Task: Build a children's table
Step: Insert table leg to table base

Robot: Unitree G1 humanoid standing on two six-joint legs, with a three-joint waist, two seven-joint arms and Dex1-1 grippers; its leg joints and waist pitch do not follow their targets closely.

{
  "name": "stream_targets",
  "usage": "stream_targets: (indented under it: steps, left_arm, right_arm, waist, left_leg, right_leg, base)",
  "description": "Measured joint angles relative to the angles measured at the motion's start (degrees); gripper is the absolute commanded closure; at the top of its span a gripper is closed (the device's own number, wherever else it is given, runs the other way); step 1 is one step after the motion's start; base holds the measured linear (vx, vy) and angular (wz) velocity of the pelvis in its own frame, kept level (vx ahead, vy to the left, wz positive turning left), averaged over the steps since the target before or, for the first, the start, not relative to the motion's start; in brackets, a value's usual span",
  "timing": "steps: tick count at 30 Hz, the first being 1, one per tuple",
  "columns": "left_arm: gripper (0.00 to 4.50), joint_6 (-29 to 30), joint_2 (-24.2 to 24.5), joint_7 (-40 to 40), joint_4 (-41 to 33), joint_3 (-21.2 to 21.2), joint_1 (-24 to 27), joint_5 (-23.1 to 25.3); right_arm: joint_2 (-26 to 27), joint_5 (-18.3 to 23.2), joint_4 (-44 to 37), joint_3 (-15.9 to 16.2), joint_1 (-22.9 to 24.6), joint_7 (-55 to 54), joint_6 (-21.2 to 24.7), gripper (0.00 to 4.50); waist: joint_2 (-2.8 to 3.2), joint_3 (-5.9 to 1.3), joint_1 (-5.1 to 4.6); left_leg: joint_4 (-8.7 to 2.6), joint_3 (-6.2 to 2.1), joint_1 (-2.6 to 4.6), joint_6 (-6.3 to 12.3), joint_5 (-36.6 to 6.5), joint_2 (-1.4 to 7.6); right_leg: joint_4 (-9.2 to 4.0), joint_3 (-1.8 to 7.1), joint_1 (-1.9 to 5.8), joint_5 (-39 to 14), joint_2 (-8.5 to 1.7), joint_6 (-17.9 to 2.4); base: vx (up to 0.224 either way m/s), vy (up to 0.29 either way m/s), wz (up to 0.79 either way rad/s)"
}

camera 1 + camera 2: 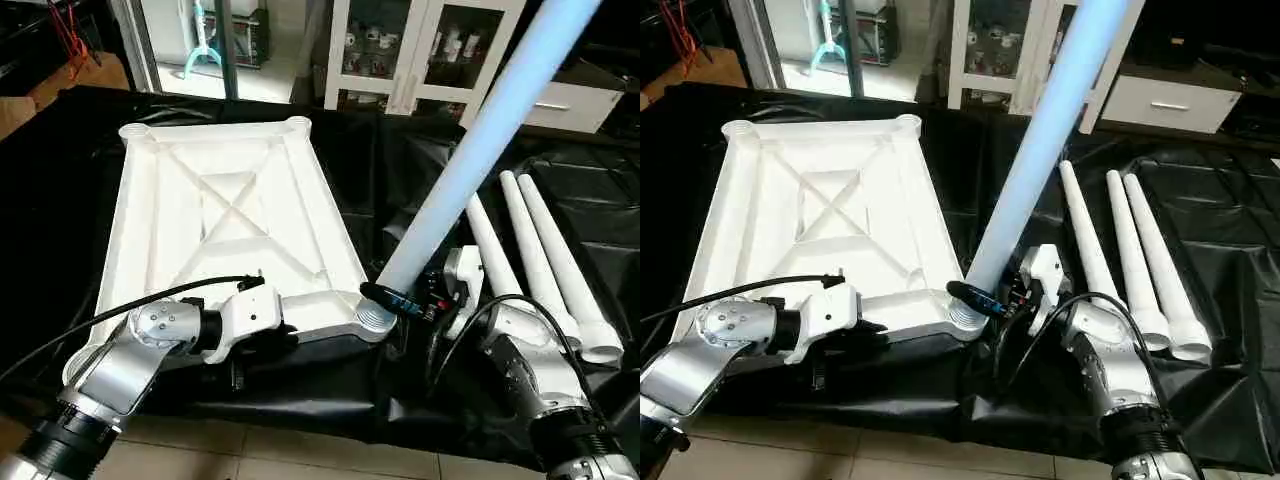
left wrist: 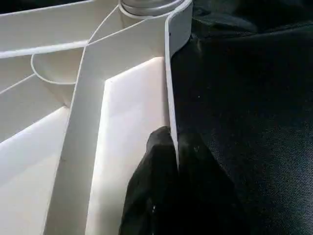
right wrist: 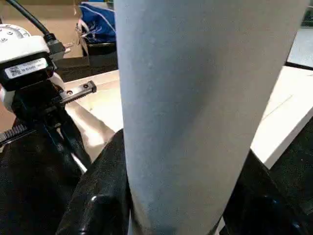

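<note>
The right tool (image 1: 400, 298) is clasping the stiff, light, slippery leg (image 1: 470, 150) low by its socket; the left tool (image 2: 171, 147) is pinching the tabletop's rim (image 2: 169, 88).

Black-sheeted table (image 1: 330, 385) with upturned white tabletop (image 1: 215, 215) and three loose white legs (image 1: 545, 265) side by side.

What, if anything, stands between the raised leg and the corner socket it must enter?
Nothing visible does. The leg, held by the right pincer, already has its threaded end at the near right corner socket of the tabletop, whose near rim the left pincer clamps.
</note>
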Motion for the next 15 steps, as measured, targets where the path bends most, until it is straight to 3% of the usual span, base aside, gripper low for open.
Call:
stream_targets:
  steps: [15]
  left_arm:
    - [4.5, 0.17, 0.1, 0.12, -0.07, 0.01, 0.01, -0.01]
  right_arm:
    - [-0.1, -0.61, 0.12, 0.31, -0.42, -0.14, 0.04, 2.65]
  waist:
    - [-0.07, 0.0, -0.06]
  left_leg:
    - [-0.02, 0.0, 0.0, 0.0, 0.0, -0.01]
  right_leg:
    - [-0.02, 0.01, -0.03, -0.01, 0.0, 0.02]
  base:
    - [0.0, 0.0, 0.0]
